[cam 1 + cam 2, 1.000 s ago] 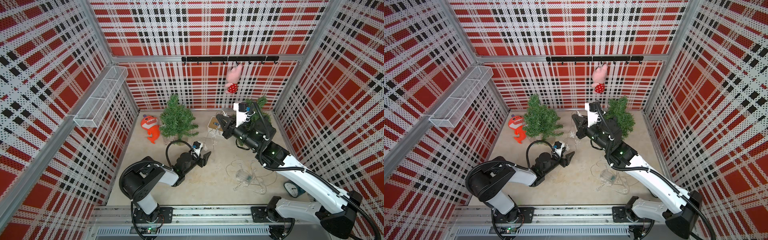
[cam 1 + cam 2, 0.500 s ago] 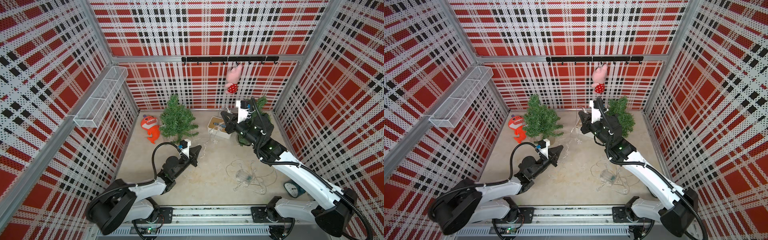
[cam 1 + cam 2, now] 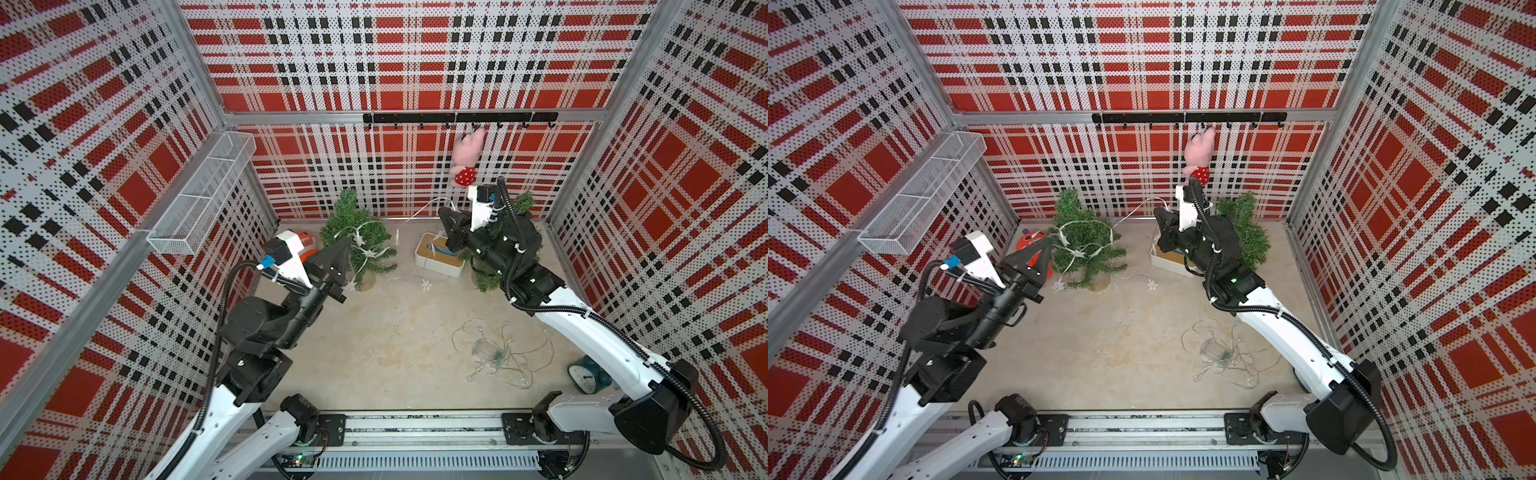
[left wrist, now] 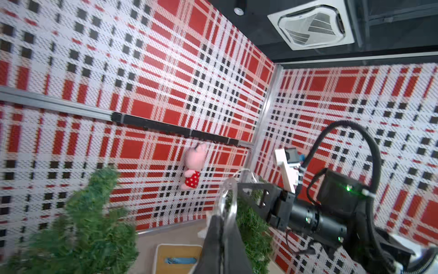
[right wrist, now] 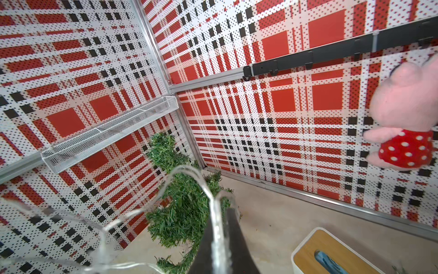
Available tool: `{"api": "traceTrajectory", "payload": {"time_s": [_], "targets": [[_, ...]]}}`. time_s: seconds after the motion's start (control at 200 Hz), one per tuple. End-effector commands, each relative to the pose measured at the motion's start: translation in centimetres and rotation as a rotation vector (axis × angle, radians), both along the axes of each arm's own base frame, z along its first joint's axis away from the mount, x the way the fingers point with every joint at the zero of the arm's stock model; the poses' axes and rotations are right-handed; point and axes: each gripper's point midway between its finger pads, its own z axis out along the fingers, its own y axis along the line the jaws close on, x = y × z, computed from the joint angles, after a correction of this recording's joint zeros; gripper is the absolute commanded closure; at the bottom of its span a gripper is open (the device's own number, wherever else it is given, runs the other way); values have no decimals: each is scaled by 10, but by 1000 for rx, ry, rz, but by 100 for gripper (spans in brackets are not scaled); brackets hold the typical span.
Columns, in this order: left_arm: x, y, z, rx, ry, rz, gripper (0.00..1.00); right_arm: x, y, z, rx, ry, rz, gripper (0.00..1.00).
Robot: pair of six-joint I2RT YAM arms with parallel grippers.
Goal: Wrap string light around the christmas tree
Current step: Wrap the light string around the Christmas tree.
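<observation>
**A:** Plaid perforated walls (image 3: 415, 62) box in a pale counter (image 3: 386, 332). Where's the string light (image 3: 1078, 252)?

**B:** It's hanging from the left jaws, which are raised well clear of the christmas tree (image 3: 353, 216). From there a strand arcs across to the right jaws, raised above the tissue box (image 3: 436, 266).

**A:** Do both have hold of it?

**B:** Yes. The left wrist view shows the left jaws pinched narrow on a clear loop of strand. The right wrist view shows the right jaws closed, with the strand running out between them.

**A:** Why two grips?

**B:** My guess is that the left pins the wrapped part against the branches so it can't slip. The right lifts the free length clear of the box, ready to carry round the tree.

**A:** And the tangle (image 3: 488, 353) back behind the right jaws?

**B:** That's loose wire lying on the counter. I can't tell whether it joins the same string.
</observation>
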Motion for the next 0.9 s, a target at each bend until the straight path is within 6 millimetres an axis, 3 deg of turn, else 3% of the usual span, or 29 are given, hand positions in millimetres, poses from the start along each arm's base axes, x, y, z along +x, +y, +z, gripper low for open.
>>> {"api": "traceTrajectory", "payload": {"time_s": [0.0, 0.08, 0.215, 0.236, 0.306, 0.386, 0.461, 0.586, 0.702, 0.807, 0.897], "targets": [[36, 29, -36, 164, 241, 214, 99, -16, 28, 24, 24, -63, 152, 100], [50, 61, -28, 177, 291, 370, 99, -26, 53, 37, 17, -79, 264, 100], [70, 84, -22, 151, 307, 420, 99, -45, 109, 63, 22, -98, 470, 100], [75, 95, -22, 142, 315, 454, 99, -47, 117, 69, 24, -106, 492, 100], [88, 121, -18, 123, 344, 544, 99, -44, 137, 87, 47, -115, 545, 100], [98, 168, -13, 92, 385, 698, 100, -31, 153, 106, 99, -119, 576, 100], [103, 208, -9, 67, 411, 819, 100, -16, 171, 110, 129, -102, 604, 100], [104, 251, -7, 68, 426, 995, 100, -17, 194, 120, 252, -93, 729, 100], [117, 262, -9, 82, 417, 1046, 100, -20, 211, 124, 316, -189, 738, 100], [154, 260, -19, 114, 436, 1037, 100, -6, 222, 121, 319, -309, 616, 100], [187, 259, -20, 153, 439, 1044, 99, 14, 227, 106, 311, -331, 539, 100]]}}
